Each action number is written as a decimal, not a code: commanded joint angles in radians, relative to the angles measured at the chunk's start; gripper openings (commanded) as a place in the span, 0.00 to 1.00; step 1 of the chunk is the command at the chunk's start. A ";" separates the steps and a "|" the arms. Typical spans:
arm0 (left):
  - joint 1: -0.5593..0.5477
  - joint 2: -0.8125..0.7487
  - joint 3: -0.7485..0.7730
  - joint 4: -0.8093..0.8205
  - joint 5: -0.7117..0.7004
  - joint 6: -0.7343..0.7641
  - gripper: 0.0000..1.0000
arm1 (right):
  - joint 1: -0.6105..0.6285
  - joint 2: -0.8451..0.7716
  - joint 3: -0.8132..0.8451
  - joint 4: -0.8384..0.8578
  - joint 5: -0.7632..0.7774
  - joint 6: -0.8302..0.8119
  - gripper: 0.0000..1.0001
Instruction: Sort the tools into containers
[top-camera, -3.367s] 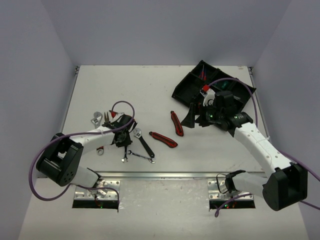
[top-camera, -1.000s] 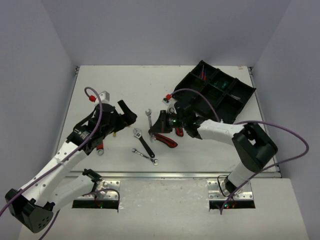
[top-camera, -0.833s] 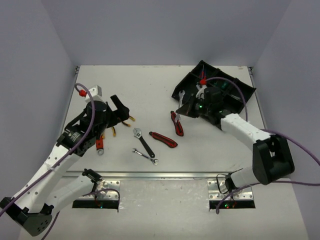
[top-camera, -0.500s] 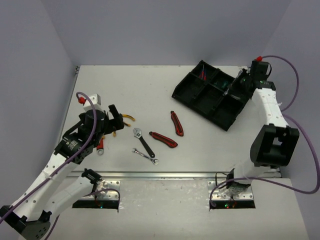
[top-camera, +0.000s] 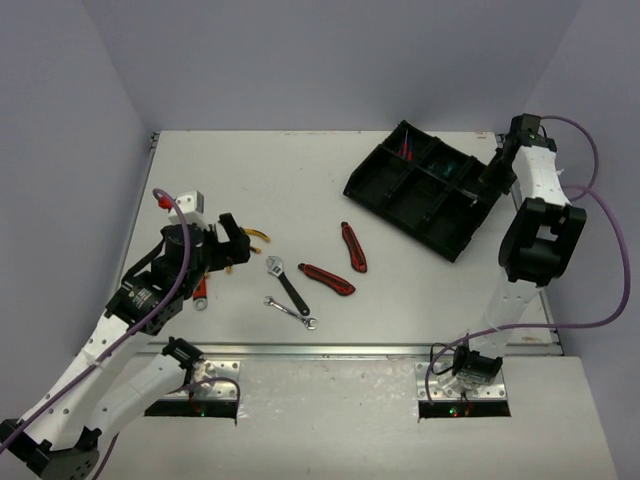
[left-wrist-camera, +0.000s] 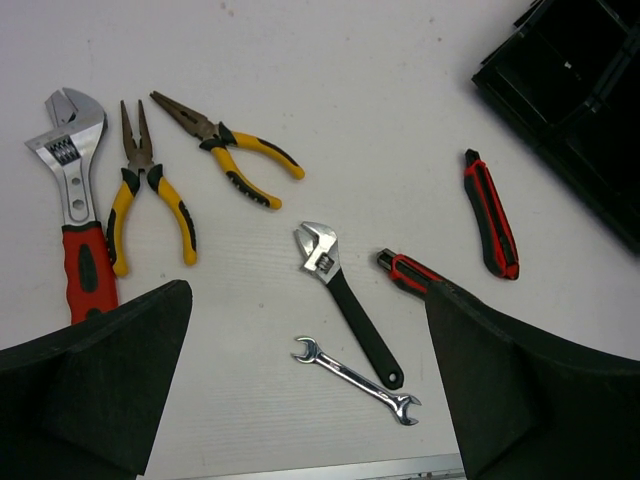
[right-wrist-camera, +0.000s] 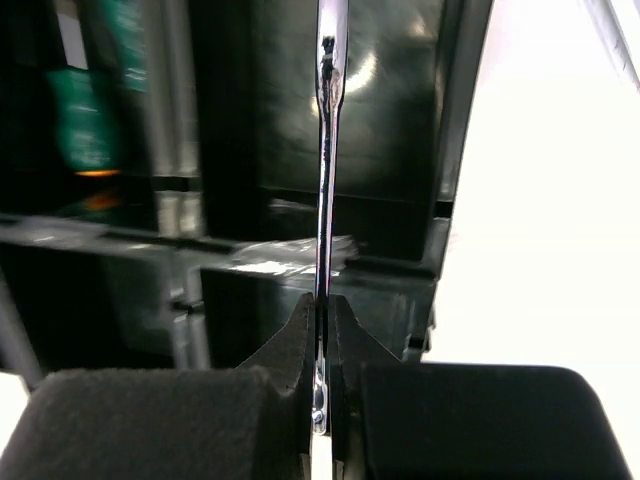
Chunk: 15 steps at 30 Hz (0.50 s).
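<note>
My right gripper (right-wrist-camera: 323, 300) is shut on a thin silver wrench (right-wrist-camera: 327, 150), seen edge-on, which hangs over a compartment at the right end of the black tray (top-camera: 366, 186). From above, that gripper (top-camera: 490, 175) is at the tray's far right side. My left gripper (left-wrist-camera: 308, 292) is open above the table, holding nothing. Below it lie two yellow-handled pliers (left-wrist-camera: 228, 160), a red-handled adjustable wrench (left-wrist-camera: 78, 215), a black-handled adjustable wrench (left-wrist-camera: 345, 300), a small silver wrench (left-wrist-camera: 355, 380) and two red-black knives (left-wrist-camera: 490, 215). A green screwdriver (right-wrist-camera: 85, 130) lies in a neighbouring compartment.
Red and blue screwdrivers (top-camera: 407, 148) rest in the tray's far compartment. The tray sits at an angle at the back right, near the right wall. A metal rail (top-camera: 330, 350) runs along the table's near edge.
My right arm has carried the silver wrench from the table's middle to the tray's right end. My left arm has drawn back a little towards the near left, still open.
</note>
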<state>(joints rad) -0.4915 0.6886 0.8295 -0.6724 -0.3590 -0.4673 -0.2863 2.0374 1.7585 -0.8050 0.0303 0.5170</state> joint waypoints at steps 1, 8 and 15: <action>-0.013 -0.001 -0.004 0.056 0.023 0.024 1.00 | 0.001 0.049 0.098 -0.051 0.051 -0.030 0.00; -0.012 0.009 -0.004 0.056 0.026 0.026 1.00 | -0.001 0.064 0.133 -0.066 0.077 -0.040 0.60; -0.012 0.026 -0.004 0.055 0.025 0.026 1.00 | 0.005 -0.044 0.132 -0.070 0.000 -0.030 0.71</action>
<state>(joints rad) -0.4915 0.7104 0.8185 -0.6581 -0.3383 -0.4525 -0.2855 2.1026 1.8557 -0.8732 0.0643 0.4821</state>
